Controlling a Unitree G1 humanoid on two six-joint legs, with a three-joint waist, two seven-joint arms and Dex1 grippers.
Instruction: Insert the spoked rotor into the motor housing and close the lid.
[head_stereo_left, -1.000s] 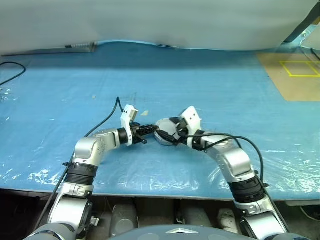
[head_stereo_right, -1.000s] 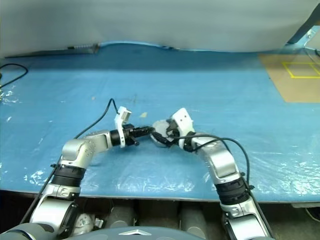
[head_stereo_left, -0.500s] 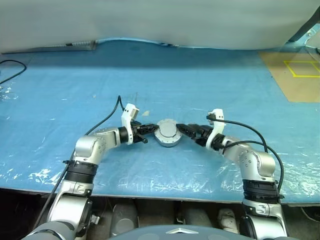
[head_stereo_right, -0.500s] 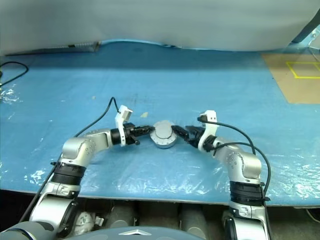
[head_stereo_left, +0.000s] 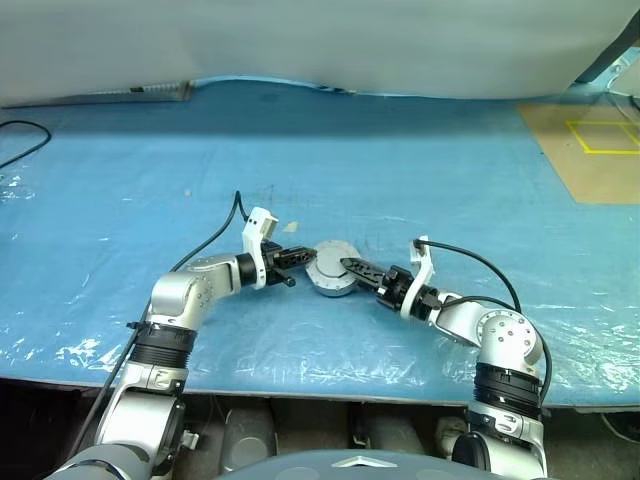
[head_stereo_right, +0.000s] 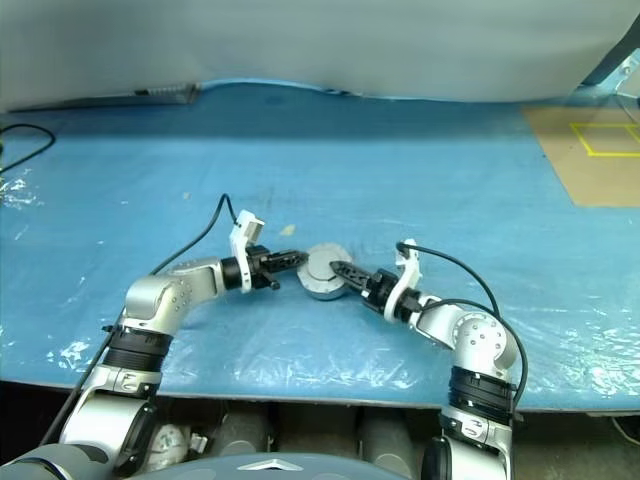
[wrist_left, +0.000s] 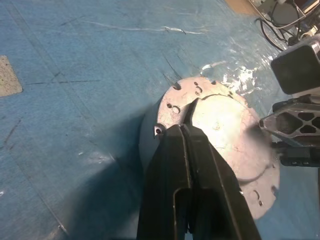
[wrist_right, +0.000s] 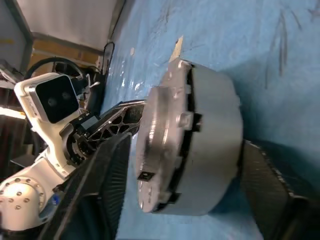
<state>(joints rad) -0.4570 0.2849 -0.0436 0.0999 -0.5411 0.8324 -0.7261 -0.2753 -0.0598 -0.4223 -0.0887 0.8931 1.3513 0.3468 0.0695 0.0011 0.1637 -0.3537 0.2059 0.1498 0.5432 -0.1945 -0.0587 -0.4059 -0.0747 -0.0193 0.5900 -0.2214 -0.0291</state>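
The motor housing (head_stereo_left: 335, 287) is a round silver drum lying on the blue table, with the lid (head_stereo_left: 330, 263) as a flat silver plate on top. A dark gap shows along part of the seam (wrist_right: 191, 75). The spoked rotor is out of view. My left gripper (head_stereo_left: 303, 255) is shut, its tip resting on the lid's near rim (wrist_left: 184, 127). My right gripper (head_stereo_left: 350, 267) reaches in from the other side and is open, with the housing (wrist_right: 215, 135) between its two fingers (wrist_right: 102, 185). I cannot tell whether those fingers touch it.
The table is covered with a wrinkled blue plastic sheet (head_stereo_left: 450, 180). A tan board with a yellow square (head_stereo_left: 590, 140) lies at the far right. A black cable (head_stereo_left: 25, 135) lies at the far left, and a small pale scrap (head_stereo_left: 290, 228) sits just behind the left gripper.
My right arm swung out to the right away from the housing, rolled its wrist and came back low, its fingers now either side of the drum. The left gripper stayed put.
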